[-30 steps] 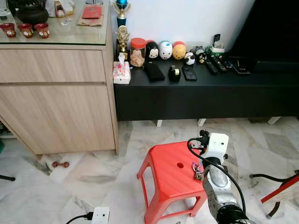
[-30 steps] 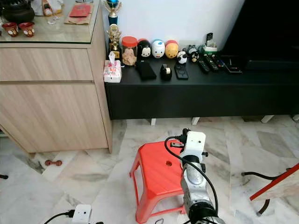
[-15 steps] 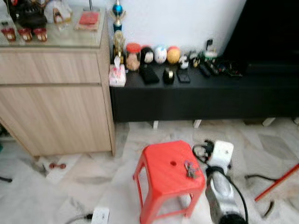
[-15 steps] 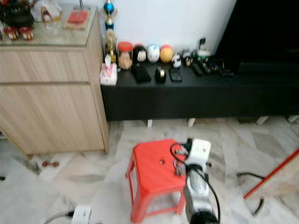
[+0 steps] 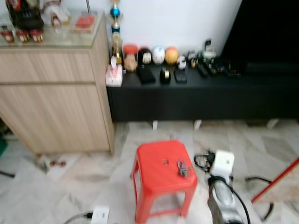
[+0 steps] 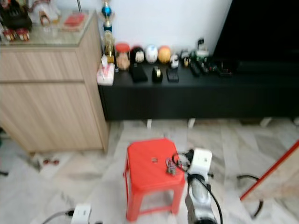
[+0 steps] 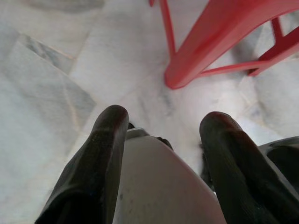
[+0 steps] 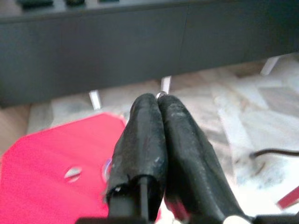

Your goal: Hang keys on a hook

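A small bunch of dark metal keys (image 5: 181,168) is seen lying on the right part of a red plastic stool (image 5: 159,179), which stands on a pale marble floor (image 5: 84,186). The keys are not in the right gripper (image 8: 158,100), whose two black fingers are pressed together (a metal ring glints at their tips). The left gripper (image 7: 159,126) is held low beside a stool leg, its fingers spread apart with nothing between them.

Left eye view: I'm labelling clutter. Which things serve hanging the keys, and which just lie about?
For the job: keys, right end effector, red stool under the keys.
Lying about: tissue box, trophy, round figurines, power strip.
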Controlling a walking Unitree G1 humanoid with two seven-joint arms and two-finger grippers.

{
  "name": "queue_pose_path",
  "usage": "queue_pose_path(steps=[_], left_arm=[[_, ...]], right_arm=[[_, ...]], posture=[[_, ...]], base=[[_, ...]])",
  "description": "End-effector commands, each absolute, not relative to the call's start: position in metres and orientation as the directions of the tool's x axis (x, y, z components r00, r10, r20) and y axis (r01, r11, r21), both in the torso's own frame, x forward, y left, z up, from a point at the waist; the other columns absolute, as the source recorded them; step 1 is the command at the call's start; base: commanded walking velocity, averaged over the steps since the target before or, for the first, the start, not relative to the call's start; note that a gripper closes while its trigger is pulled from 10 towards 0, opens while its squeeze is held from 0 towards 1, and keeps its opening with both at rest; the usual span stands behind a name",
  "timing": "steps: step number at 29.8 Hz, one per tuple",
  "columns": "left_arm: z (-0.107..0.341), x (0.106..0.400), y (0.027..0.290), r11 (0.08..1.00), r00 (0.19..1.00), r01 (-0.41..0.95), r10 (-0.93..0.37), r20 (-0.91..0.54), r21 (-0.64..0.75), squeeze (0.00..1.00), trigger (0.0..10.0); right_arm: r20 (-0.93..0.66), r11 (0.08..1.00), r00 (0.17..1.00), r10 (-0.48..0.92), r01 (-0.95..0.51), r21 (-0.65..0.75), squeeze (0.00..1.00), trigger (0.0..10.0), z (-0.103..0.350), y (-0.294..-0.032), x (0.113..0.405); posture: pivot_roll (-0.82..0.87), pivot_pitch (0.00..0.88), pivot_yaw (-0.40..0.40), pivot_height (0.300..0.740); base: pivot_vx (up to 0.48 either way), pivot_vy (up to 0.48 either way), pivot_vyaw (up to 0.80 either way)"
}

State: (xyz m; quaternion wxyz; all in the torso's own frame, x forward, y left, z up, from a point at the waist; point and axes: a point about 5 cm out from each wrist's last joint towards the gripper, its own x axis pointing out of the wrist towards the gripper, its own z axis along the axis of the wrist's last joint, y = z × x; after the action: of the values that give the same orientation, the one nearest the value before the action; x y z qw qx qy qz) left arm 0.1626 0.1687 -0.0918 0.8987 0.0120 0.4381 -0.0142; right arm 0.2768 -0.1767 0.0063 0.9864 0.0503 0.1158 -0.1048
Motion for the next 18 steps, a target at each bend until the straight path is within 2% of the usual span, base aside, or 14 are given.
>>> queue_pose_path(steps=[1,14,17,18], left_arm=[[-0.098,0.149,0.166,0.999,0.573,0.047,-0.024,-0.819,0.003,0.00,10.0],[-0.098,0.150,0.166,0.999,0.575,0.045,-0.025,-0.818,0.001,0.00,10.0],[-0.098,0.150,0.166,0.999,0.575,0.044,-0.025,-0.818,0.000,0.00,10.0],[-0.098,0.150,0.166,0.999,0.575,0.043,-0.025,-0.818,0.000,0.00,10.0]], right_arm=[[-0.230,0.972,0.954,-0.192,0.216,0.087,0.00,10.0,0.010,-0.173,0.281],[-0.240,0.970,0.951,-0.194,0.222,0.095,0.00,10.0,0.008,-0.172,0.280],[-0.320,0.972,0.931,-0.176,0.216,0.093,0.00,10.0,-0.002,-0.171,0.276],[-0.403,0.978,0.903,-0.146,0.193,0.077,0.00,10.0,-0.013,-0.169,0.270]], posture=[[0.11,0.000,-0.110,0.740],[0.10,0.010,-0.110,0.740],[0.10,0.011,-0.110,0.740],[0.10,0.011,-0.111,0.740]], base=[[0.000,-0.352,0.00],[0.000,-0.362,0.00],[0.000,-0.360,0.00],[0.000,-0.352,0.00]])
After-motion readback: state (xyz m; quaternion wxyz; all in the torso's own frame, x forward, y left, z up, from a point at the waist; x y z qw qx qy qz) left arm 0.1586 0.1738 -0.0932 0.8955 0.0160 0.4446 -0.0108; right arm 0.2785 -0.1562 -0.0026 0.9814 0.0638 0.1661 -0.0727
